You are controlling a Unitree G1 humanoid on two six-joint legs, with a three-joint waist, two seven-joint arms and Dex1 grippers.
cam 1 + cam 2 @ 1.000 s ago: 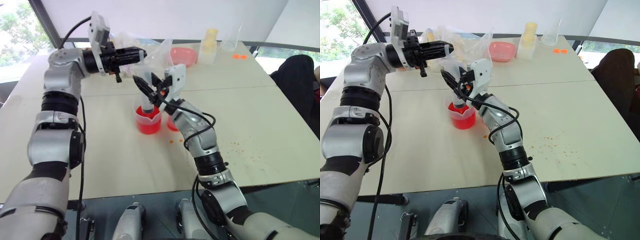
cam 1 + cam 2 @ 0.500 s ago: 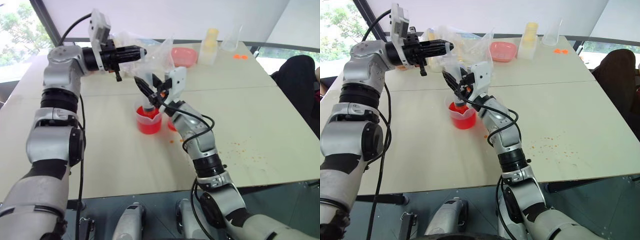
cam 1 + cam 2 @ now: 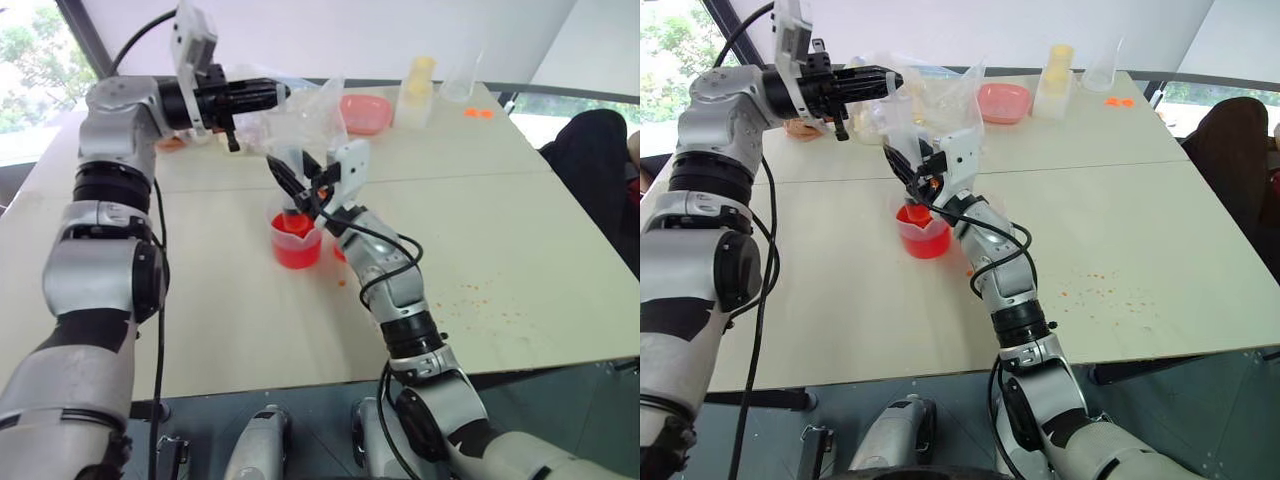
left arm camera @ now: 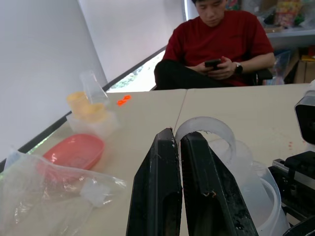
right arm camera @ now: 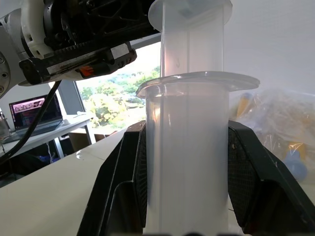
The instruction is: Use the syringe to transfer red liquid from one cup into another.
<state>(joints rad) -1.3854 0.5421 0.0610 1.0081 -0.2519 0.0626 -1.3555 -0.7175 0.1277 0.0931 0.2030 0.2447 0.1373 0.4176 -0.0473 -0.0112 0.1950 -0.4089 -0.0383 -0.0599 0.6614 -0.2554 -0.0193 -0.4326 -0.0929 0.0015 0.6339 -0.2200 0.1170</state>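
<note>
I am gripping the syringe (image 5: 189, 147) barrel in my right hand (image 3: 300, 180), tip standing in the larger cup (image 3: 296, 240) of red liquid (image 3: 297, 252). Left hand (image 3: 275, 95), fingers nearly closed, is touching the plunger top; next, draw it upward steadily.

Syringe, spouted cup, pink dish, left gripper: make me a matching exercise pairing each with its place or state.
Things:
1. syringe
2. spouted cup
3. pink dish
4. left gripper

Places or states:
A. at the far side of the table, beside a crumpled clear bag
B. raised over the table, touching the plunger top
C. holds red liquid
D. upright, clamped in the right gripper

Pairs: 1-D, 2-C, 3-A, 4-B
</note>
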